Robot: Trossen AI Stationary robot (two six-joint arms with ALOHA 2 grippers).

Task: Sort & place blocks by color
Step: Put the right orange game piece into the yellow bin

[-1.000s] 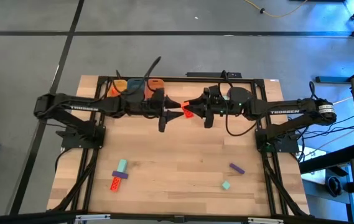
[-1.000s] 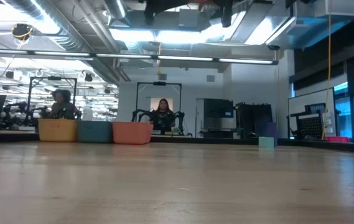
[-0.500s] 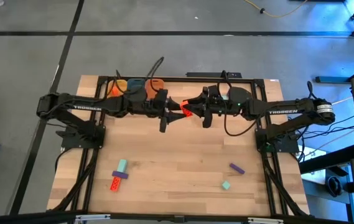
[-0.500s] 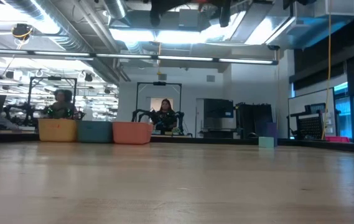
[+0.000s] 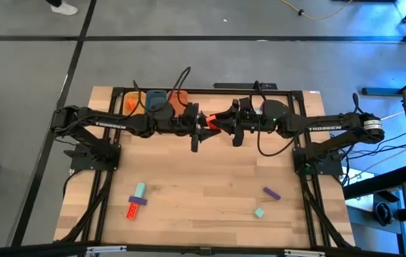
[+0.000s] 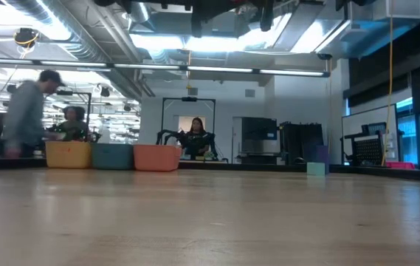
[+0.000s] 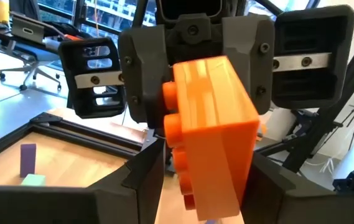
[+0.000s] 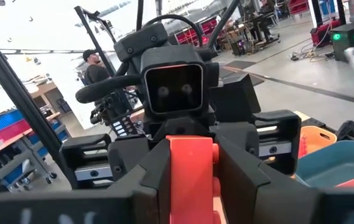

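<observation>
Meeting above the far middle of the table [image 5: 210, 185], the two arms face each other with one orange-red block [image 5: 212, 125] between them. On the left side, near the front edge, a small group of blocks lies together: a mint-teal bar [image 5: 139, 190], a purple piece [image 5: 138, 201] across it and a red piece [image 5: 130, 210]. Three tubs stand at the far left corner, partly under the left arm: a yellow tub [image 6: 68, 154], a blue tub [image 6: 112, 156] and an orange tub [image 6: 156, 157]. The left gripper [image 5: 201, 129] has its fingers spread on both sides of the orange-red block. The right gripper [image 5: 220, 124] is pinching this same block and holds it in the air. Toward the front right corner lie a purple bar [image 5: 272, 193] and, near it, a mint-teal cube [image 5: 259, 213]. Beyond the table a person [image 6: 26, 118] stands in the room.
</observation>
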